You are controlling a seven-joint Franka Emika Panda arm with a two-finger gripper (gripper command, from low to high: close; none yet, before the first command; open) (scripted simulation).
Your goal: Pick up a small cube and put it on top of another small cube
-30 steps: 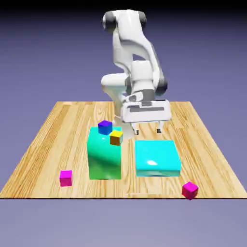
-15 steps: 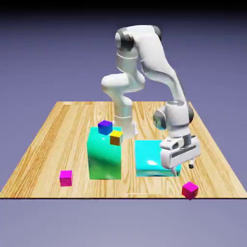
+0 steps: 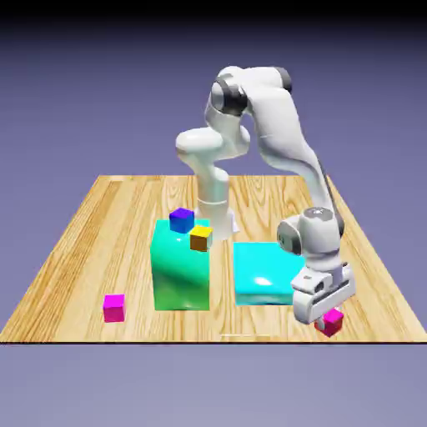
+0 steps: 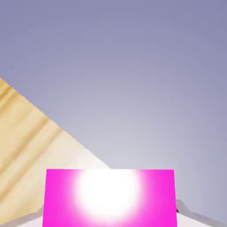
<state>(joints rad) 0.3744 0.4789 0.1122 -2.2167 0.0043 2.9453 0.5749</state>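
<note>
Lighting: even, rendered, sharp | Glare: white hotspot blooming on crimson cube (image 4: 110,197), sheen showing on cyan block (image 3: 265,273)

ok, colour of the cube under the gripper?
Crimson-pink cube, best judged in the exterior view; in the hand view it fills the bottom, glare-washed to bright pink.

Glossy white rounded arm (image 3: 279,133) segments, dark grey joint caps, boxy white end effector (image 3: 321,313).

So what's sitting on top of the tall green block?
Two tiny cubes sit on the green block: a blue cube and an orange cube. Nothing there is covered.
</note>
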